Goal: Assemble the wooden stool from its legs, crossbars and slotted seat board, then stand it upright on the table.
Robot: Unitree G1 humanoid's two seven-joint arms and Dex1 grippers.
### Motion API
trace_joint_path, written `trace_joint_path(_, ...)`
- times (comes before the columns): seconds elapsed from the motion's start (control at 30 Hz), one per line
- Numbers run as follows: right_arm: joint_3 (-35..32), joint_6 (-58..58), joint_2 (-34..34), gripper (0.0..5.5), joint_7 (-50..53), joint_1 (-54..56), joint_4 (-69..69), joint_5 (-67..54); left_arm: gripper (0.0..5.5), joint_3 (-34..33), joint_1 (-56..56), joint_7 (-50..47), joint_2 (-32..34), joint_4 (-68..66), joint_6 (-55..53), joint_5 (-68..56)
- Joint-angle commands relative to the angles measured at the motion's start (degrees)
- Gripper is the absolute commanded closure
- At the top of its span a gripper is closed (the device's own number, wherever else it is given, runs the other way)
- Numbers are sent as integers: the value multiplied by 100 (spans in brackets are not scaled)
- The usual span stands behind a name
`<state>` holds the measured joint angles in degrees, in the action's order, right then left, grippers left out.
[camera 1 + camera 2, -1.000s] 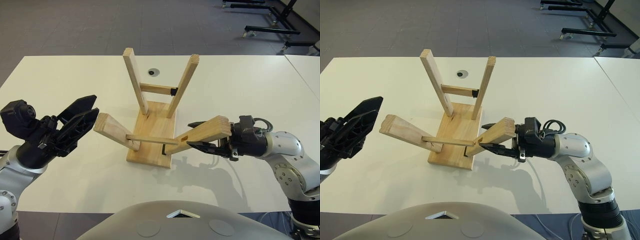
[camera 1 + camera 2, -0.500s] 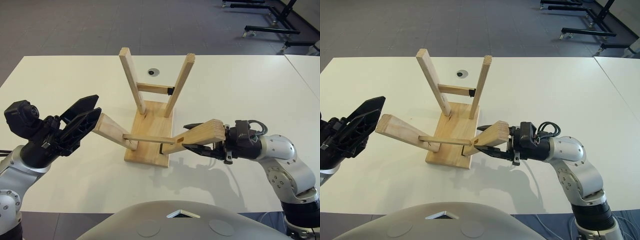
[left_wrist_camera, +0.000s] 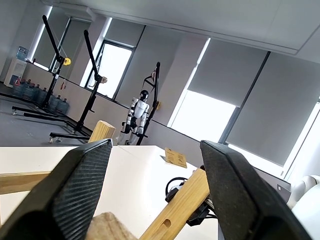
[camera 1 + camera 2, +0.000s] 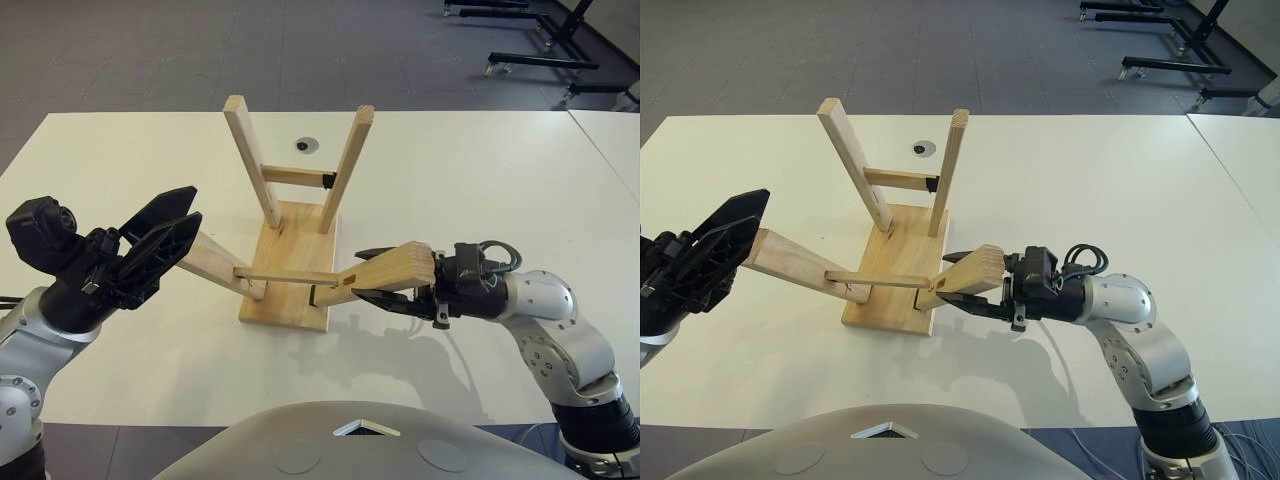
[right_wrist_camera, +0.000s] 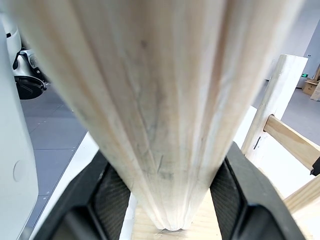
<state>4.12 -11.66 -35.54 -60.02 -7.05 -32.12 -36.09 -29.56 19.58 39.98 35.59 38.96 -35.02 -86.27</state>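
Stool [image 4: 300, 232] sits inverted mid-table [image 4: 480, 180]: pale, grainy, square-section wood, flat board [image 4: 285, 302] down, two far legs upright. My right gripper [image 4: 358, 275] is clamped on the near right leg [image 4: 390, 270], which slants out low and carries an oval slot. My left gripper [image 4: 192, 204] is spread wide, its black ribbed pads [image 3: 80, 185] above the near left leg's [image 4: 215, 262] sawn end; I cannot judge contact. A thin crossbar [image 4: 285, 276] links the near legs.

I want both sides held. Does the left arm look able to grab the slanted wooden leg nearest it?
Likely yes: the open left claw sits right at the end of the slanted wooden leg, nothing between.
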Motion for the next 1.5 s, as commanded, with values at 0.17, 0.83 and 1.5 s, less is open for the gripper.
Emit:
trace_joint_path(0.17, 151, -588, -259, 345, 309, 311, -419, 51, 229, 137, -141, 3, 90, -56, -24, 106)
trace_joint_path(0.83, 399, -990, -302, 345, 374, 792, -544, 72, 229, 448, -131, -72, -137, 77, 183, 348)
trace_joint_path(1.5, 633, -825, -309, 345, 176, 1124, -140, 316, 229, 1104, -466, 76, -286, 14, 353, 869)
